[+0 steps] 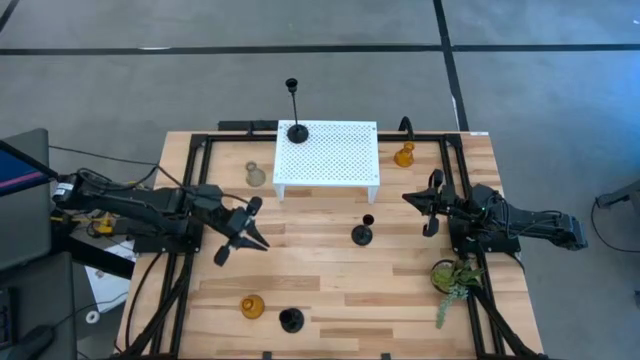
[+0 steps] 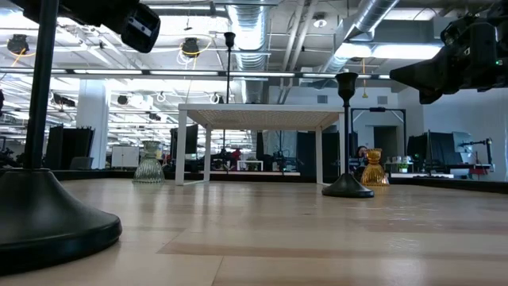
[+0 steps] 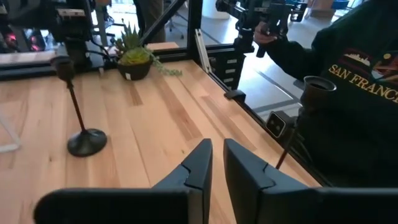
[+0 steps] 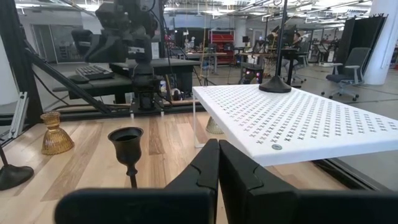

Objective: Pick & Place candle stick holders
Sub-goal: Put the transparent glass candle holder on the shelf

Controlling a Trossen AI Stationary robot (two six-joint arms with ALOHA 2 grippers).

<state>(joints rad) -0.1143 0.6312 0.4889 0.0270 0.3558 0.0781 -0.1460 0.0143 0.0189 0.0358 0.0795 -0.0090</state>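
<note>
A tall black thin-stemmed holder (image 1: 297,130) stands by its round base on the white perforated stand (image 1: 335,160). A shorter black one (image 1: 363,233) stands on the table in front of the stand. A clear glass holder (image 1: 256,174) stands left of the stand, and an amber one (image 1: 404,154) right of it. Another amber holder (image 1: 252,306) and a black holder (image 1: 291,319) stand near the near edge. My left gripper (image 1: 245,235) hovers at mid-left, open by a narrow gap (image 3: 218,155) and empty. My right gripper (image 1: 432,200) hovers at mid-right, shut (image 4: 217,152) and empty.
A potted green plant (image 1: 450,278) stands by the right arm's base. Black frame rails run along the table's left and right sides. A person in a dark sweater (image 3: 360,81) stands at the near edge. The shorter black holder stands between the two grippers.
</note>
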